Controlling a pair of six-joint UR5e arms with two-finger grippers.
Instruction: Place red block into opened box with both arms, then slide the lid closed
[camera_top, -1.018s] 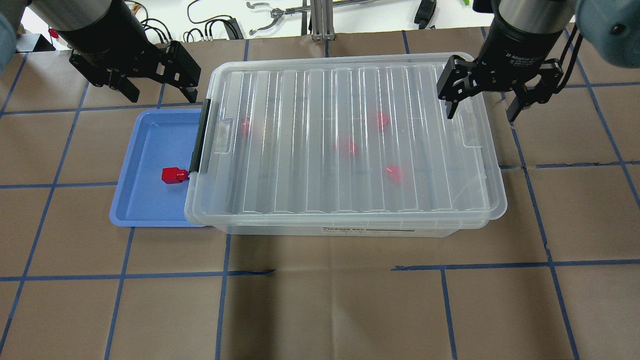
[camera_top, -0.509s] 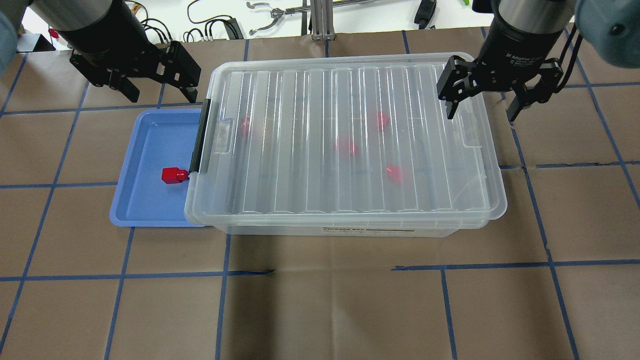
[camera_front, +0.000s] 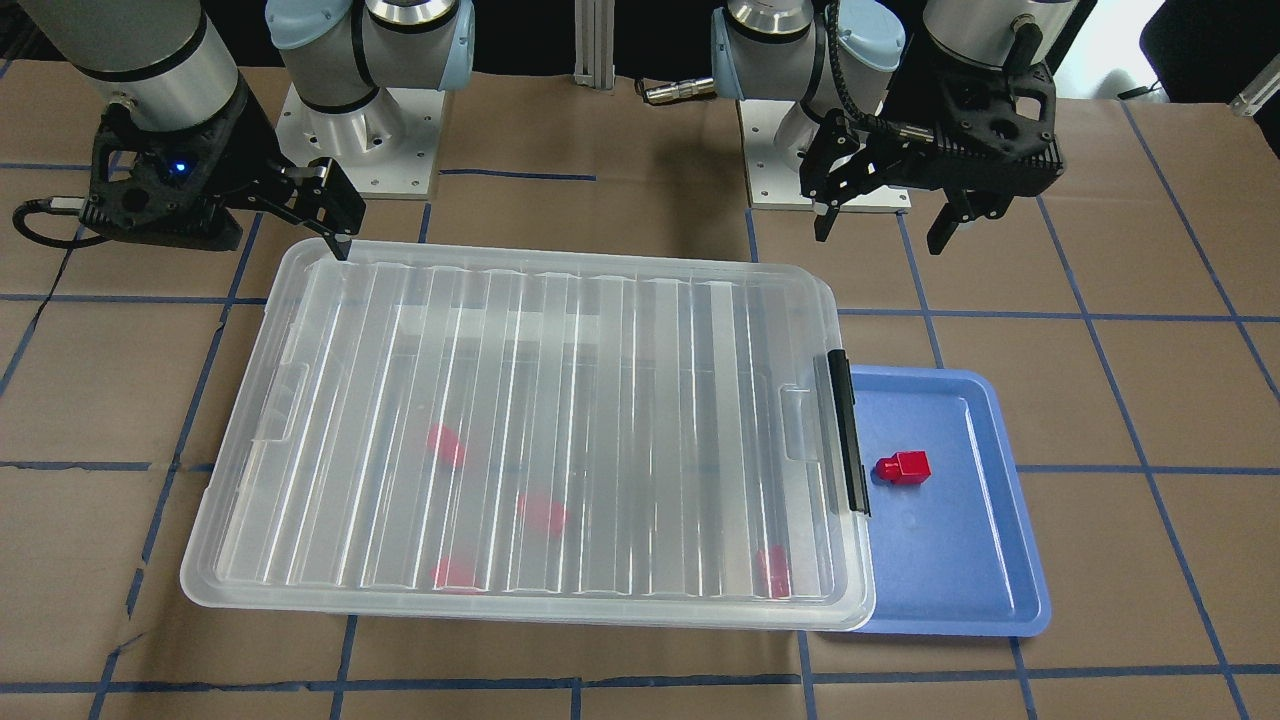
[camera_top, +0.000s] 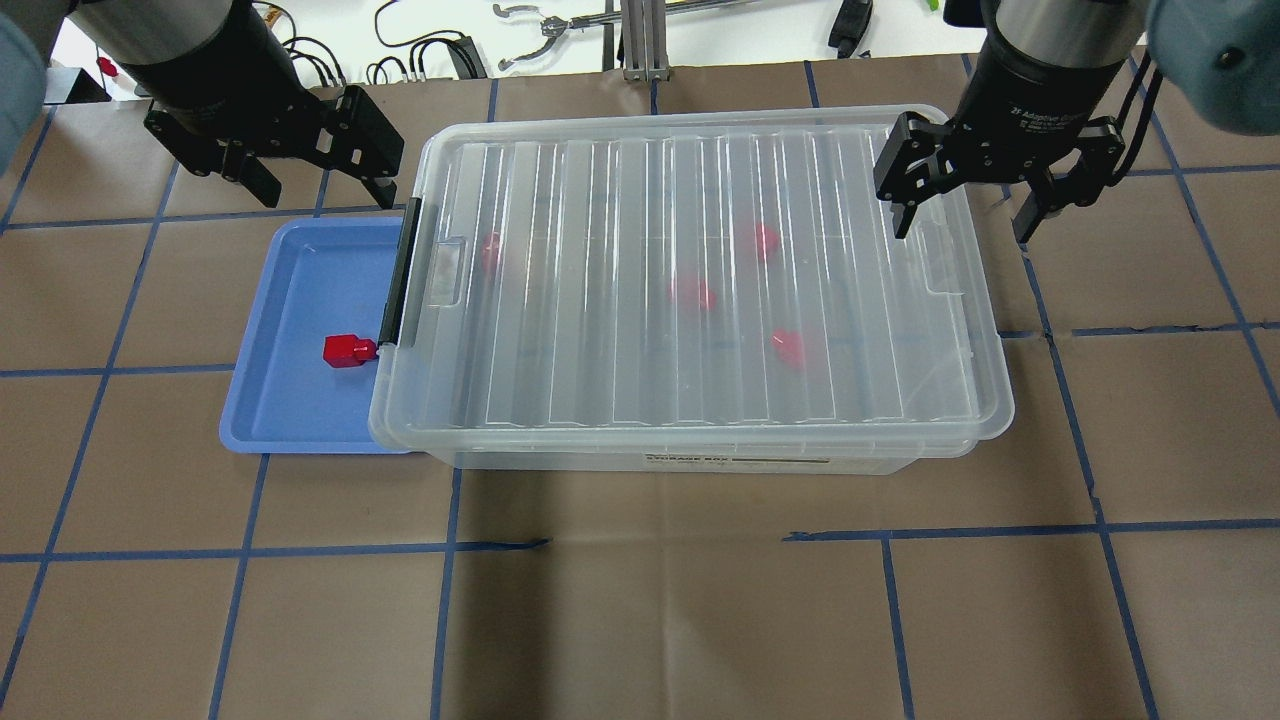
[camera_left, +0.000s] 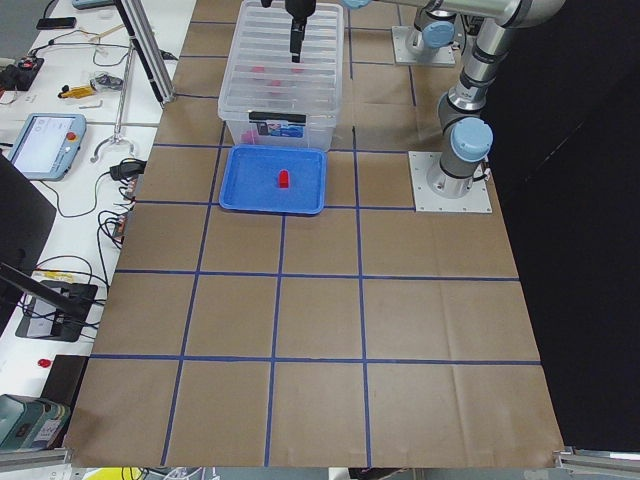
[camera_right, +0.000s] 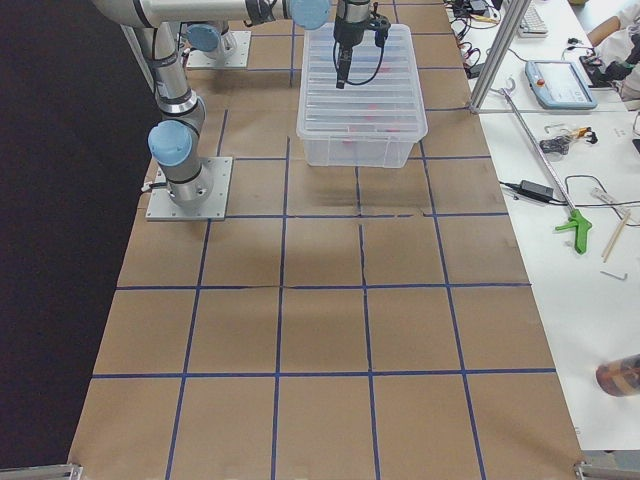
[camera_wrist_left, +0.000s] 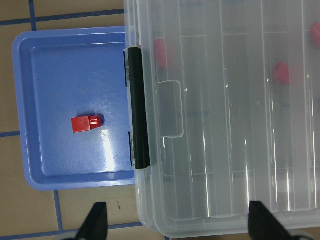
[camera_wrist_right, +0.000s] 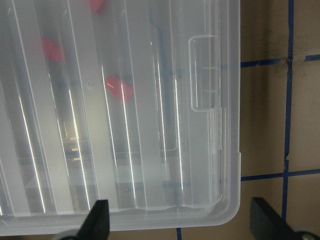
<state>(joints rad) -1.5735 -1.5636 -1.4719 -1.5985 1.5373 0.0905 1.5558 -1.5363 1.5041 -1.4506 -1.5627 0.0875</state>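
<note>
The left tool (camera_top: 320, 185) hangs with its fingers spread wide and nothing between them, above the surface (camera_top: 640, 610) just past the far edge of the blue tray (camera_top: 290, 410), beside the box's far left corner. The right tool (camera_top: 962, 225) is likewise spread wide and holds nothing. It sits over the far right corner of the lid (camera_top: 620, 330), one finger above the ribs and the other out past the lid's right edge. Whether it touches the lid cannot be told.

Against the frames of a second ago almost nothing differs. The left tool has shifted a trace, while the right tool, lid, box and block lie where they were.

The red block (camera_top: 345, 351) rests on the floor of the blue tray, to the left of the box (camera_top: 700, 462). Its stub points toward the black latch bar (camera_top: 400, 280), near it but apart in the left wrist view. It is bright red, with a cube body and a narrower stub. The lid covers the box fully, and four blurred red shapes (camera_top: 692, 293) show through its ribs.
</note>
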